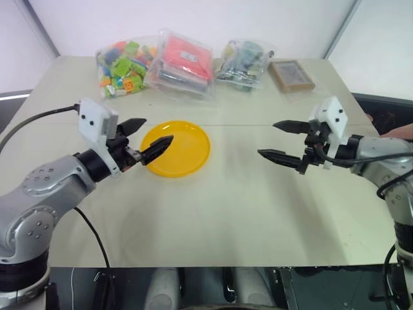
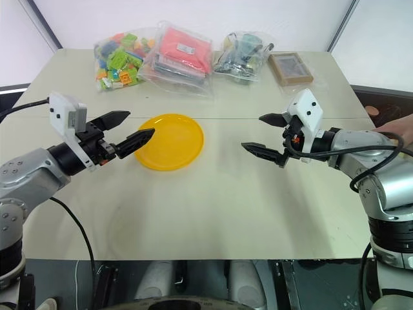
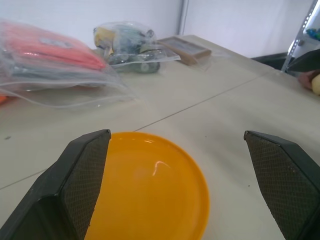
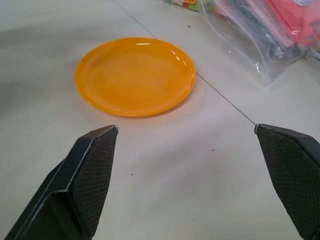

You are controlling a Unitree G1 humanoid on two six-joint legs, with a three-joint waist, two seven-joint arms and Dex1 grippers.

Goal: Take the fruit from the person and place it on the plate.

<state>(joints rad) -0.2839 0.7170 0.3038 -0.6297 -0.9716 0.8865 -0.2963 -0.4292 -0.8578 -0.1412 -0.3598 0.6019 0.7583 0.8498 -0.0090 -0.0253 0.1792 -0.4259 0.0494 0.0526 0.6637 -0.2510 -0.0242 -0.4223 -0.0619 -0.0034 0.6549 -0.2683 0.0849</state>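
The yellow-orange plate (image 1: 184,152) lies empty on the pale table, left of centre. My left gripper (image 1: 147,137) hovers over the plate's left rim, open with nothing between its fingers. My right gripper (image 1: 269,139) hangs open and empty above the table, to the right of the plate and pointing toward it. At the far right edge of the table a person's hand (image 2: 395,126) reaches in. In the left wrist view that hand (image 3: 306,80) holds a pale yellow fruit (image 3: 316,84), of which just a sliver shows. The hand is behind my right gripper, well apart from its fingers.
Along the back of the table lie a bag of colourful blocks (image 1: 124,67), a clear bag with red packs (image 1: 185,63), a bag of dark items (image 1: 244,62) and a brown framed box (image 1: 292,75). Bare tabletop (image 1: 219,206) stretches between the grippers and the near edge.
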